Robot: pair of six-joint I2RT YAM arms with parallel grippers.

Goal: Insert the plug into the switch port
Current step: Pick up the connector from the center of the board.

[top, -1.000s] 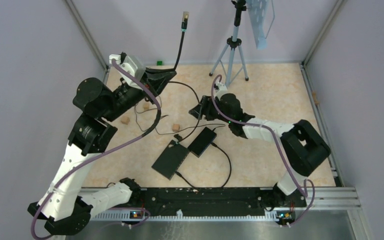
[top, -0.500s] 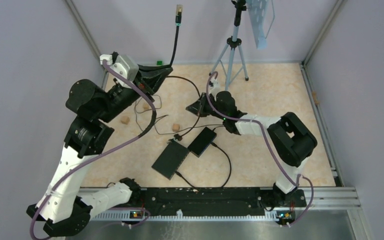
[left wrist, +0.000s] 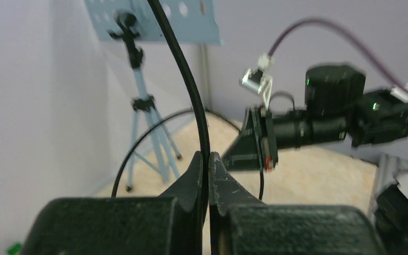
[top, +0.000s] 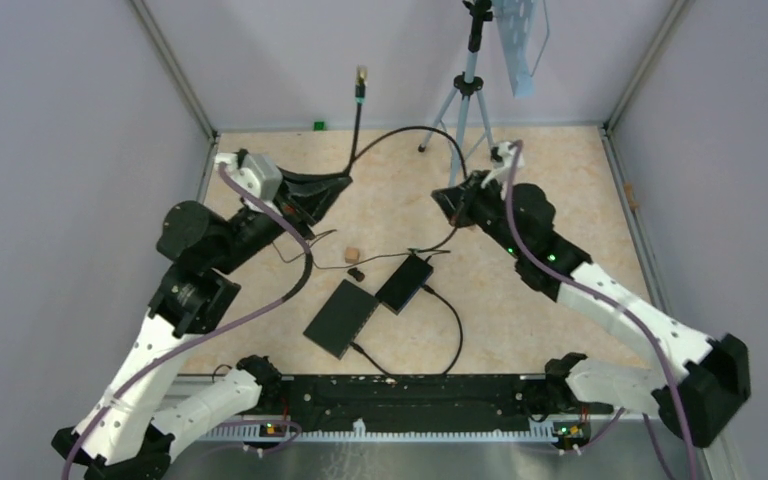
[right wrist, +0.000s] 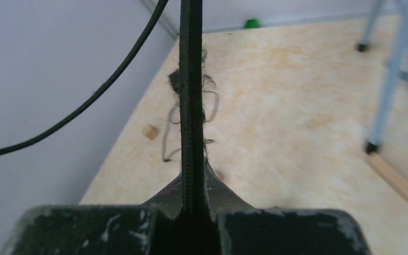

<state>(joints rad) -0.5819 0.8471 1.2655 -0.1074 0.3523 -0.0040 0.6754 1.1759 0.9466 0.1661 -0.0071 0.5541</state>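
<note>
A black cable ends in a gold-tipped plug (top: 361, 77) held high near the back wall. My left gripper (top: 340, 182) is shut on the cable (left wrist: 191, 90) below the plug; the plug is out of the left wrist view. From there the cable arches over to my right gripper (top: 447, 195), shut on a braided stretch (right wrist: 191, 106). That gripper (left wrist: 255, 150) is side-on to the left wrist camera. Two flat black boxes, a larger (top: 341, 318) and a smaller (top: 405, 283), lie mid-table. I cannot tell which is the switch, and no port shows.
A blue tripod (top: 465, 95) stands at the back, close behind the right gripper. Small wooden blocks (top: 352, 252) and loose thin wires (top: 300, 245) lie left of the boxes. A green piece (top: 318, 125) sits by the back wall. More cables loop from the boxes toward the near rail.
The right gripper closed on the cable and swung up and right from mid-table, lifting the cable into an arch. The left arm shifted slightly, keeping the plug raised.
</note>
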